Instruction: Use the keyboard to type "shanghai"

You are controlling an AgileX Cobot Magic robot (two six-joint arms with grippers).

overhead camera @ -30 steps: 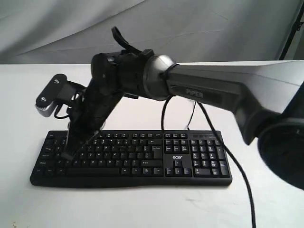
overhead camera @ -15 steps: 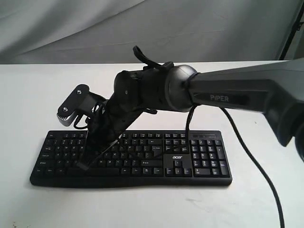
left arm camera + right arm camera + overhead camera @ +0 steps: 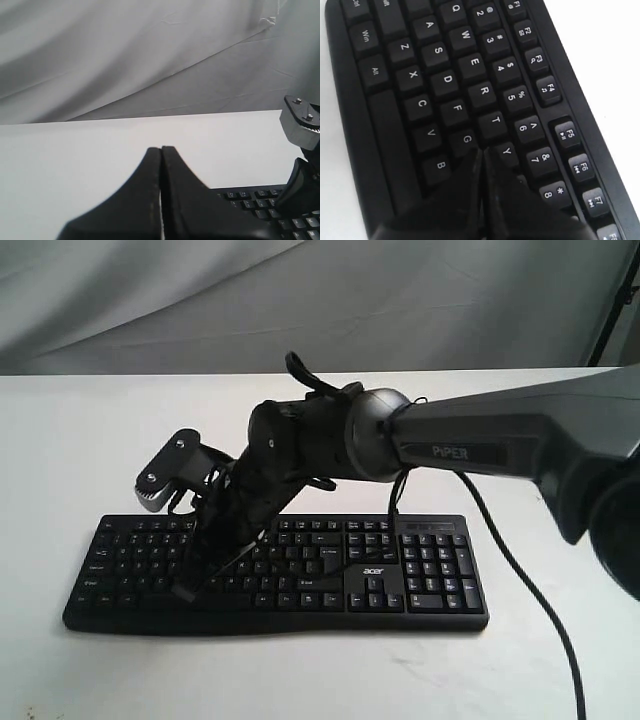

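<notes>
Shifted rightward, the PiPER arm's [image 3: 470,452] clenched right gripper [image 3: 481,151] points beside G [image 3: 466,139] on the acer keyboard [image 3: 420,585].
</notes>
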